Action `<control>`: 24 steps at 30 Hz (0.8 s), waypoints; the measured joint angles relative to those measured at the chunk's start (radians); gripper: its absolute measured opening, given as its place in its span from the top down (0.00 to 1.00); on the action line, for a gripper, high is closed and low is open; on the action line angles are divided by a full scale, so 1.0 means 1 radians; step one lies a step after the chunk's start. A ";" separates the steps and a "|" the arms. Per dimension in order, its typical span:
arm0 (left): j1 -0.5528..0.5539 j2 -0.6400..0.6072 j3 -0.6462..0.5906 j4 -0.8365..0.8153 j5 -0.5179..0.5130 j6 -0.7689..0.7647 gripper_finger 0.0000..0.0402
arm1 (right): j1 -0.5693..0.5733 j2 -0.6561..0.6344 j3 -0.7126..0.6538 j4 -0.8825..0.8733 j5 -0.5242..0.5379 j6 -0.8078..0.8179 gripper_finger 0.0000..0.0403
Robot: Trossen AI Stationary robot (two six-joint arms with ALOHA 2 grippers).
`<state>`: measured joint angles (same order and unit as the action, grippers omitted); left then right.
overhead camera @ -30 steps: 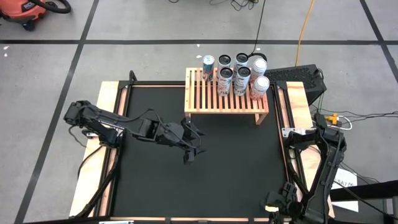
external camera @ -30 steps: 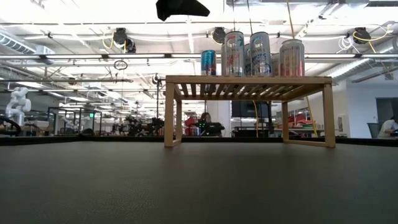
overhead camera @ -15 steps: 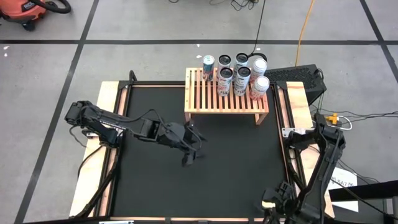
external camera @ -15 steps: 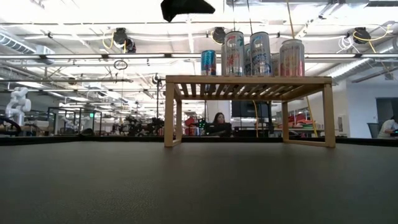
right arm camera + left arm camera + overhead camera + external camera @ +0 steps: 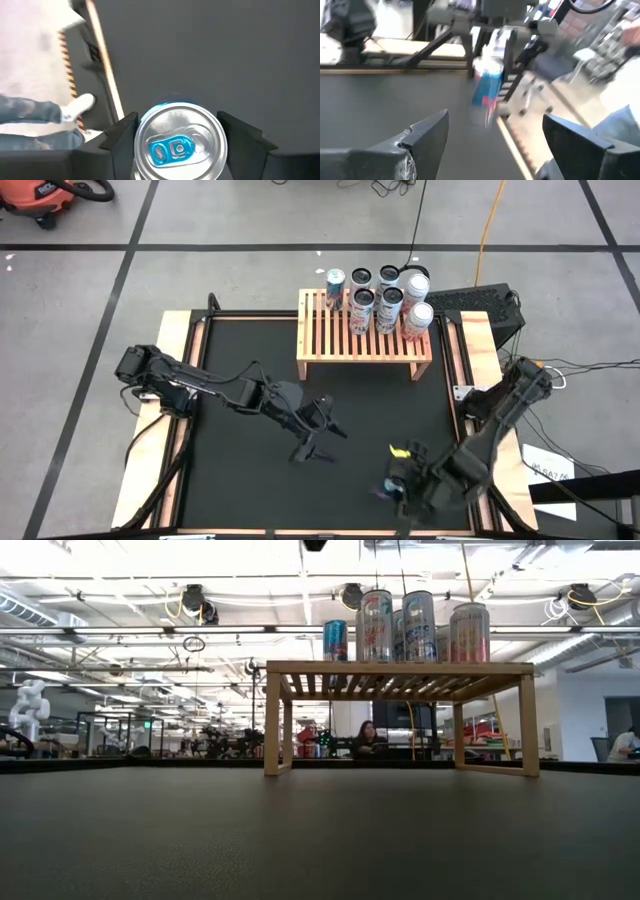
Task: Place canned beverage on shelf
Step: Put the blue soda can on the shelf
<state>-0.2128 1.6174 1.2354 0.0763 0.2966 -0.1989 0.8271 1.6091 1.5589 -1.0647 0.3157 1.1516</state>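
The right hand [image 5: 180,150] grips a blue can [image 5: 180,142] above the tabletop [image 5: 250,360]. The left hand [image 5: 318,442] hangs wide near the shelf [image 5: 362,340], which bears seven cans.

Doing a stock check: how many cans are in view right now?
8. Seven stand on the shelf: the blue can, then six more clustered beside it. The eighth can sits between the right pincer's fingers over the mat.
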 joint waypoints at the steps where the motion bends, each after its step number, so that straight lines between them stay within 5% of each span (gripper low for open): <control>1: 0.000 0.013 0.001 0.030 0.010 -0.023 0.20 | -0.021 -0.008 0.000 0.033 -0.001 -0.054 0.44; 13: -0.006 0.065 0.001 0.063 0.086 -0.114 0.02 | -0.228 -0.030 0.001 0.241 -0.002 -0.487 0.44; 24: -0.003 0.077 0.002 0.074 0.136 -0.187 0.01 | -0.294 -0.033 0.001 0.401 -0.006 -0.668 0.44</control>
<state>-0.2155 1.6943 1.2369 0.1504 0.4324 -0.3860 0.5329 1.5764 1.5597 -0.6635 0.3096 0.4836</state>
